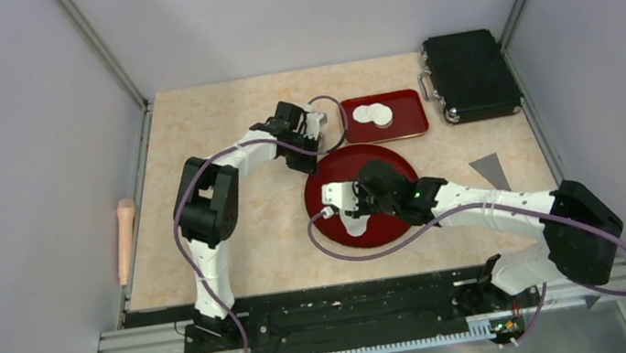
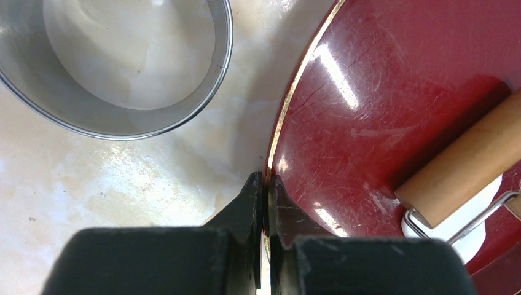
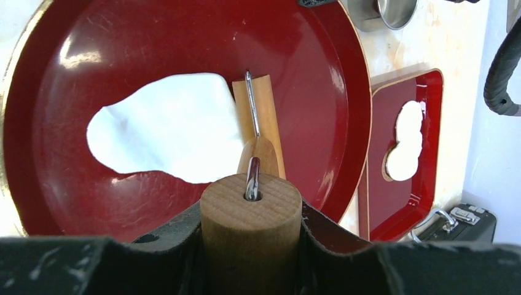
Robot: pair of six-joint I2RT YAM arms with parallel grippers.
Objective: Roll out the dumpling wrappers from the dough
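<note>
Dough [image 3: 172, 132] lay as a flattened, ragged white sheet on the round red plate [image 1: 381, 159] in the middle of the desk [image 1: 243, 232]. In the right wrist view its long axis ran side to side, crosswise to the barrel of the roller [image 3: 258, 117], and its narrower end pointed left. From above, most of it was hidden under the right gripper [image 1: 359, 198], which was clamped on the roller's wooden handle, with the barrel resting on the sheet's right end. The left gripper [image 2: 265, 203] had its jaws pinched together on the plate's far-left rim, just beside a metal ring [image 2: 184, 117]. At least three dumpling wrappers [image 1: 373, 114] overlapped on the rectangular red tray [image 1: 407, 117], just beyond the plate.
</note>
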